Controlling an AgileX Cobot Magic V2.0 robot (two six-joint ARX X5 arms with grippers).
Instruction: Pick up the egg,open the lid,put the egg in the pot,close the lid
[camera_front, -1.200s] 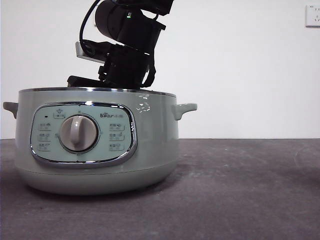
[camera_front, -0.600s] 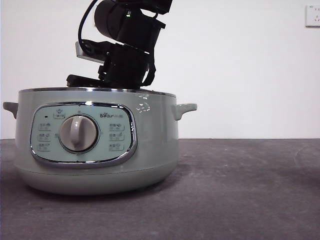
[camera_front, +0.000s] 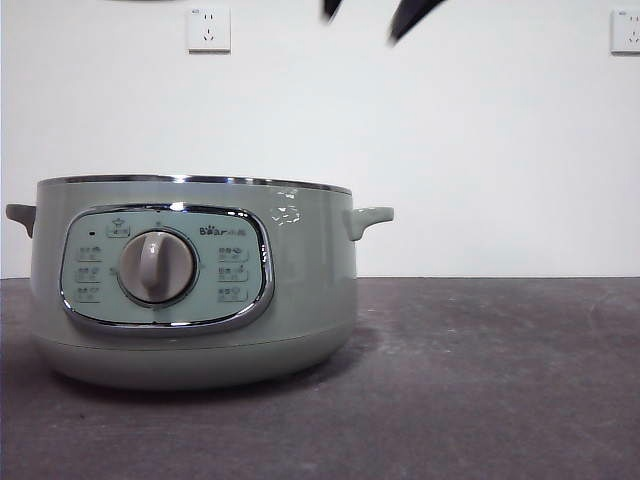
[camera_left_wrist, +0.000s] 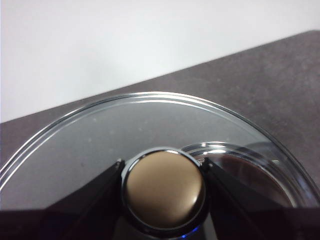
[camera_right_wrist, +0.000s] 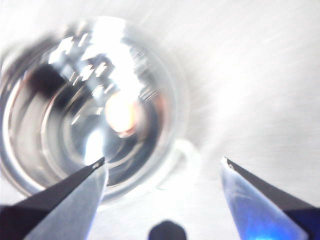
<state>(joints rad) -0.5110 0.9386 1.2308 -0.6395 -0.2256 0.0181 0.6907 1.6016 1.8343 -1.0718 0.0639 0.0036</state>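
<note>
A: Where does the pot (camera_front: 195, 285) stand?

B: On the dark counter (camera_front: 480, 380), toward its left side as the front view shows it, with the control panel and the grey dial (camera_front: 157, 267) facing the camera. It has no lid on: the chrome rim runs bare along the top.

A: And the lid (camera_left_wrist: 150, 125)?

B: The left tool (camera_left_wrist: 162, 167) has it. In the left wrist view the two black jaws press against opposite sides of the knob (camera_left_wrist: 164, 192), clenched on it, and the glass dome with its shiny rim spreads out around the knob. The counter and the pale wall show beyond the lid's edge. The front view does not show the lid.

A: Can you see the egg (camera_right_wrist: 122, 114)?

B: Only in the right wrist view, which is overexposed and blurred. A small warm orange-brown oval lies at the bottom of the pot's bright metal bowl, near its middle. It touches neither tool.

A: What about the right tool (camera_right_wrist: 162, 162)?

B: Its jaws stand wide apart, released, with nothing between them, above the open pot and looking down into it. In the front view two black tips (camera_front: 410, 15) at the top edge, right of the middle, are all that shows of an arm; I cannot tell from that view which arm they belong to.

A: Anything else?

B: Two white wall sockets (camera_front: 208, 29) on the wall behind.
</note>
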